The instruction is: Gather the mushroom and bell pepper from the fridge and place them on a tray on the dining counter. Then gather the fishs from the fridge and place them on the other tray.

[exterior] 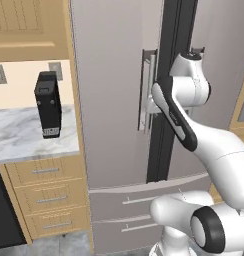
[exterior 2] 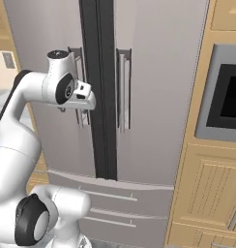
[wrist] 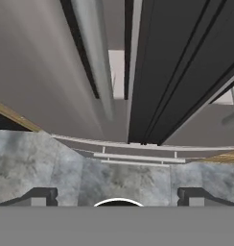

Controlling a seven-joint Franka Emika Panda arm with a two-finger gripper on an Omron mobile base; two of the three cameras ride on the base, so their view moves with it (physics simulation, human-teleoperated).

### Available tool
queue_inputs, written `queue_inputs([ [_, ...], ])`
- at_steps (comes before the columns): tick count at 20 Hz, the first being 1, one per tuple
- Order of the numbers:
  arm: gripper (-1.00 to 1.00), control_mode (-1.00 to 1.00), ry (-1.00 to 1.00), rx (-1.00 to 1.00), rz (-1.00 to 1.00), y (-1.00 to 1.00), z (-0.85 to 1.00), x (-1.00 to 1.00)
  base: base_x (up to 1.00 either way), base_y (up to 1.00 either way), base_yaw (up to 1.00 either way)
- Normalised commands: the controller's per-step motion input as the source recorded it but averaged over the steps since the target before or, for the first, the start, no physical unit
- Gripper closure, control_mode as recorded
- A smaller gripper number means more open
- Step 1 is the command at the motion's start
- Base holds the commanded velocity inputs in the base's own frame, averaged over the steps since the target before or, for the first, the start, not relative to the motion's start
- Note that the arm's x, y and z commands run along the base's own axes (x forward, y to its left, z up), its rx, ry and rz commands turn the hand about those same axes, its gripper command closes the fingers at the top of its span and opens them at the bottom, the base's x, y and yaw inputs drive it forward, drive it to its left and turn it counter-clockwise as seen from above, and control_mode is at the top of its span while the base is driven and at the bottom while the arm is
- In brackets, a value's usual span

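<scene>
So the tall grey stainless French-door fridge (exterior 2: 139,97) is right in front of the robot, both doors shut or nearly so, with a dark strip running down between them. Whatever food is inside is hidden behind those doors, so I can't say where the mushroom, pepper or fish are sitting.

The hand (wrist: 117,198) is up at the left door's vertical bar handle (exterior: 150,90), fingers spread wide apart with nothing between them. In the hand view the bar (wrist: 95,62) runs away from the camera, roughly centred between the two dark fingertips (wrist: 40,197), which looks to me like lining up for a grab on the handle. My guess is the arm is bent in close like that so it can pull the door outward once it closes on the bar.

Off to the left there's a white-grey marbled tabletop (exterior: 24,135) with a black boxy appliance (exterior: 48,104) standing on it, wooden drawers below. On the right, a built-in dark oven (exterior 2: 226,97) in tan cabinetry.
</scene>
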Motion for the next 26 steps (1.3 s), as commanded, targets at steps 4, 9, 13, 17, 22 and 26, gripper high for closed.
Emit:
queue_inputs([
  [4,-1.0,1.0,0.0,0.0,0.0,0.0,0.0,0.0,0.0,-0.36,0.0],
  [9,-1.0,1.0,0.0,0.0,0.0,0.0,0.0,0.0,0.0,-0.38,0.0],
  [13,-1.0,1.0,0.0,0.0,0.0,0.0,0.0,0.0,0.0,-0.16,0.0],
  [17,-1.0,-1.0,-0.03,0.0,0.0,0.0,-0.02,-0.03,0.0,0.0,0.0],
  [22,-1.0,-1.0,-0.42,0.01,0.0,-0.3,-0.02,-0.1,0.0,0.0,0.0],
  [26,-1.0,-1.0,-0.59,0.0,0.0,-0.36,0.0,-0.01,0.0,0.0,0.0],
])
